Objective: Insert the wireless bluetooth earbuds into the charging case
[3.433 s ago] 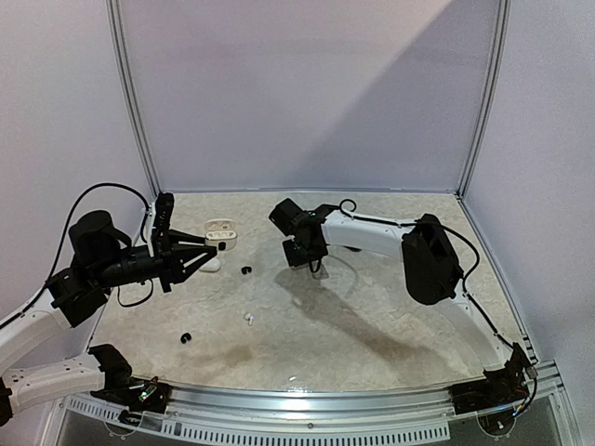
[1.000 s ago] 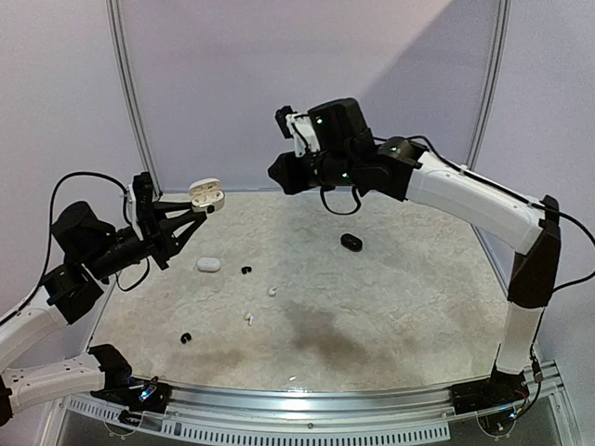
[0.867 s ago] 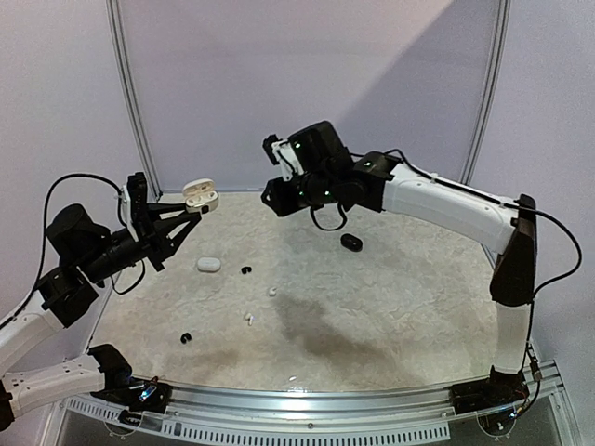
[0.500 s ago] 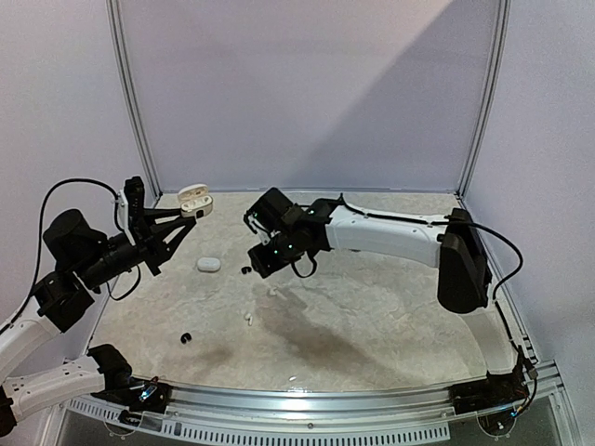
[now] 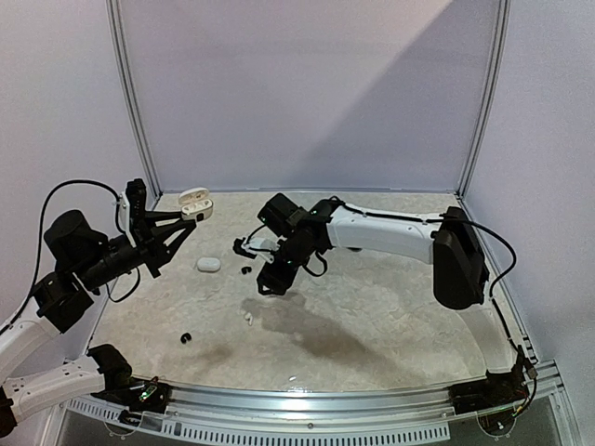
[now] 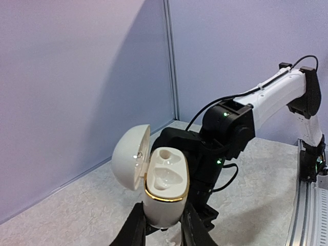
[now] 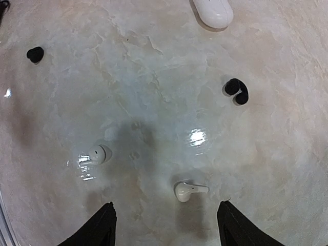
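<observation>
Just dropped from high up: right hand (image 7: 165,218) sits low over the counter (image 7: 154,102), fingers spread, white earbud (image 7: 189,190) lying between them; left hand (image 6: 161,228) clamps the open charging case (image 6: 164,189) aloft at far left; pick-up likely next.

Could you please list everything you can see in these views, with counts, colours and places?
table: one, marbled beige, under everything.
open case: one, white, gold rim, held aloft at left.
closed case: one, white, lying left rear of the table.
black earbuds: two, black; one near the closed case, the other nearer the front edge.
white earbuds: two, white; one showing its stem, another apart from it, mid-table.
left gripper: one, black, shut on the open case.
right gripper: one, black, open, above the white earbuds.
</observation>
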